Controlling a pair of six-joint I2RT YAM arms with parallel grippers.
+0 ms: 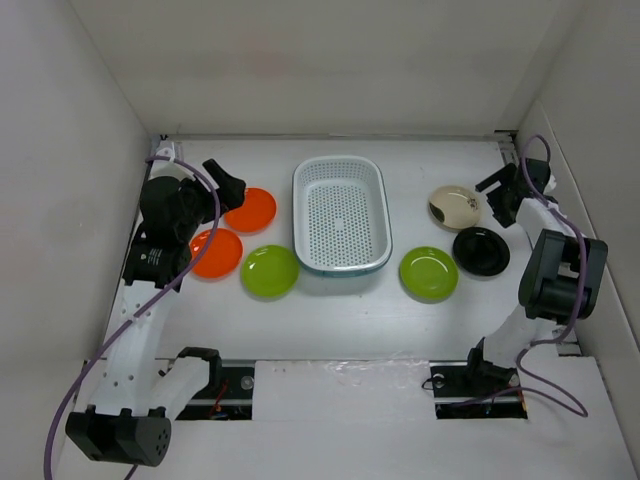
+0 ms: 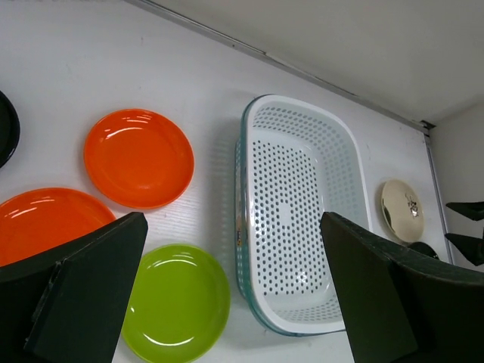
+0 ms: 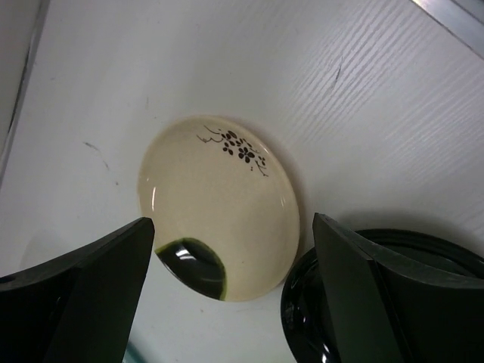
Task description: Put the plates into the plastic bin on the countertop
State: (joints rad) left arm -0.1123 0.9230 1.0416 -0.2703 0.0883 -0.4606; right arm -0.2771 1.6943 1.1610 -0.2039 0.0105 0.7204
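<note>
The white perforated plastic bin (image 1: 340, 215) stands empty mid-counter; it also shows in the left wrist view (image 2: 291, 189). Two orange plates (image 1: 250, 210) (image 1: 216, 253) and a lime green plate (image 1: 269, 271) lie to its left. Another lime green plate (image 1: 429, 273), a black plate (image 1: 481, 251) and the cream plate (image 1: 454, 207) lie to its right. A second black plate (image 2: 4, 128) shows only at the left wrist view's edge. My left gripper (image 1: 224, 185) (image 2: 233, 219) is open and empty above the orange plates. My right gripper (image 1: 497, 195) (image 3: 233, 227) is open, held just to the right of the cream plate (image 3: 219, 204).
White walls enclose the white countertop (image 1: 340, 320) on the left, back and right. A metal strip (image 1: 340, 137) runs along the back edge. The arm bases and cables sit at the near edge. The black plate (image 3: 302, 318) lies close beside the cream one.
</note>
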